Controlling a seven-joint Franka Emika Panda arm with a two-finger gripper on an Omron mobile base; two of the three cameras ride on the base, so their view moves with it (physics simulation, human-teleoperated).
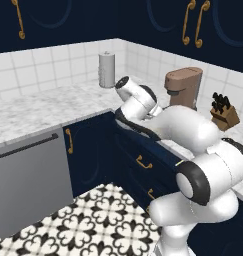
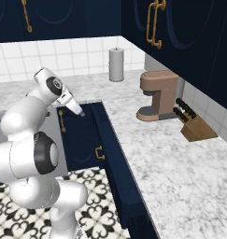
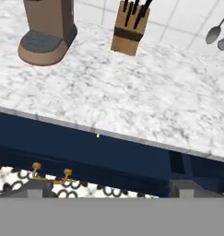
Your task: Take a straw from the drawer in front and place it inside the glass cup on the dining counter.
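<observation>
Nearest the hand cam: navy drawer [image 3: 109, 159] front, brass handle [image 3: 51, 174] low left, w/ a tiny pale fleck at its top edge, prob. the straw [image 3: 98, 135] but too small to be sure. Gripper [image 2: 81, 112] hangs up and back from the drawer, fingers spread wide, nothing in them. Beyond on the worktop [image 3: 132, 101]: coffee maker [image 3: 44, 32], knife block [image 3: 129, 27]. Looks like the reach-for-straw step; drawer seems pulled out a bit. Next: drop in, pinch the thin stick square, lift out.

1 coffee machine [image 2: 158, 95], 1 knife block [image 2: 195, 124], 1 paper-towel roll [image 2: 117, 64], 2 spoons [image 3: 214, 32].
</observation>
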